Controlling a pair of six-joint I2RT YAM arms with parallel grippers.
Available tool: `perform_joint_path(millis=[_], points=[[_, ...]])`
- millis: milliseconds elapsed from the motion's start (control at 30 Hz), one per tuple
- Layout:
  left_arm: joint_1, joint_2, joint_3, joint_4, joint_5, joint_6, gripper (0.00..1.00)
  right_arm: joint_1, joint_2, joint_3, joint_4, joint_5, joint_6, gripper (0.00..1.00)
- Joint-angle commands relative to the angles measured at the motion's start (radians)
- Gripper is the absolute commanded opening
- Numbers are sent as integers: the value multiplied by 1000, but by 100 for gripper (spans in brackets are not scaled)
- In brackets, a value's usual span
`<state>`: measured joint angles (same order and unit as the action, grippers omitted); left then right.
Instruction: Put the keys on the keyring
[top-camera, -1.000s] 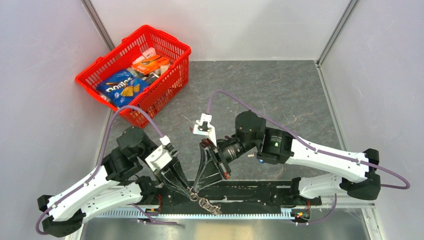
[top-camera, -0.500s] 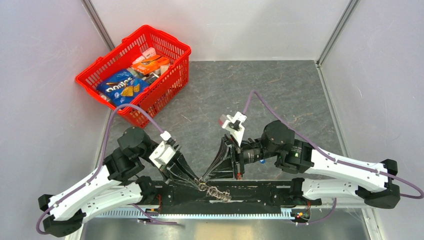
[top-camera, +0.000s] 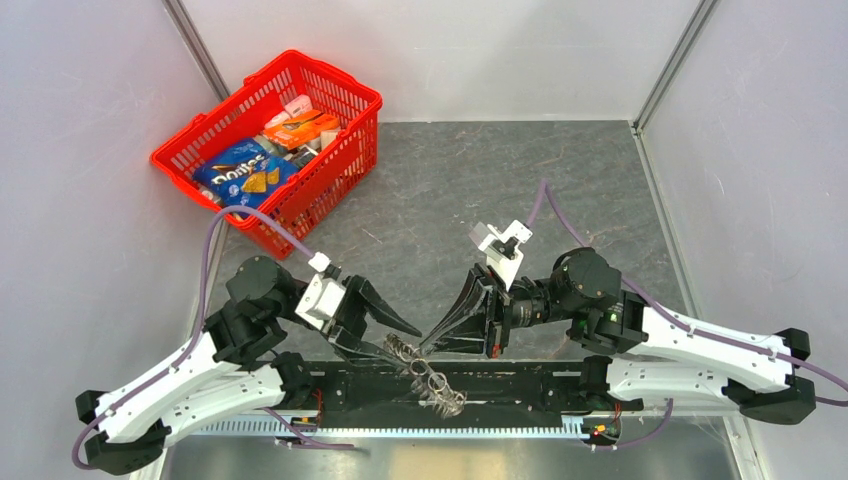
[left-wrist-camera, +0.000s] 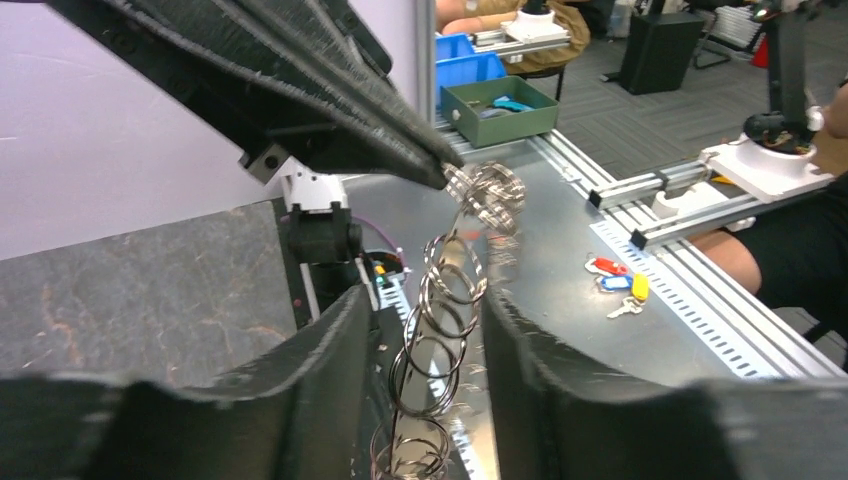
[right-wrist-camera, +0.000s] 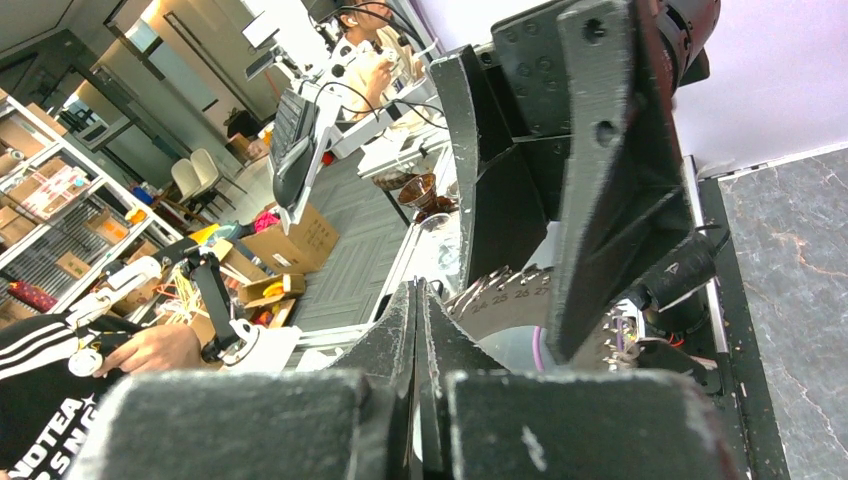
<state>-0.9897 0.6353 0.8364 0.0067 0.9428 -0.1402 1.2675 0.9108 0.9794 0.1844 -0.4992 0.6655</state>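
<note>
The keys (top-camera: 400, 348) are a silvery fanned bunch, with a chain of linked keyrings (top-camera: 440, 385) trailing down over the black base rail. My right gripper (top-camera: 425, 349) is shut, its tips pinching the ring at the bunch. In the left wrist view the bunch (left-wrist-camera: 487, 190) hangs at those tips, and the keyring chain (left-wrist-camera: 440, 330) runs down between my open left gripper (left-wrist-camera: 425, 300) without touching it. My left gripper (top-camera: 400, 340) straddles the bunch. The right wrist view shows my shut right gripper (right-wrist-camera: 416, 290) and numbered keys (right-wrist-camera: 500, 300) beside it. A blue-headed key (left-wrist-camera: 612, 283) lies apart on the metal bench.
A red basket (top-camera: 340, 160) with a Doritos bag and boxes stands at the back left. The black base rail (top-camera: 530, 385) runs along the near edge. Red- and yellow-tagged keys (left-wrist-camera: 625, 285) lie on the slotted metal bench beyond the table.
My left gripper has opened and let go of the bunch. My right arm has swung right and away from the near edge, carrying the bunch and stretching out the ring chain.
</note>
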Motion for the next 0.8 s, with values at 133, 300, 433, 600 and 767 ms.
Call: perform_joint_path(millis=[133,300,433,600,767], points=[[0,-9,55,-166,-140,100,78,6,-36,49,2,8,-22,0],[1,-46,79,-206,-289,99,83,7,-53,66,-73,59,-67,0],[0,-83,78,-176,-427,56,83,6,-54,79,-120,95,-112,0],[0,-101,95,-158,-475,-9,81,6,-54,93,-170,142,-184,0],[0,-69,119,-130,-406,-79,70,7,-59,105,-180,167,-258,0]])
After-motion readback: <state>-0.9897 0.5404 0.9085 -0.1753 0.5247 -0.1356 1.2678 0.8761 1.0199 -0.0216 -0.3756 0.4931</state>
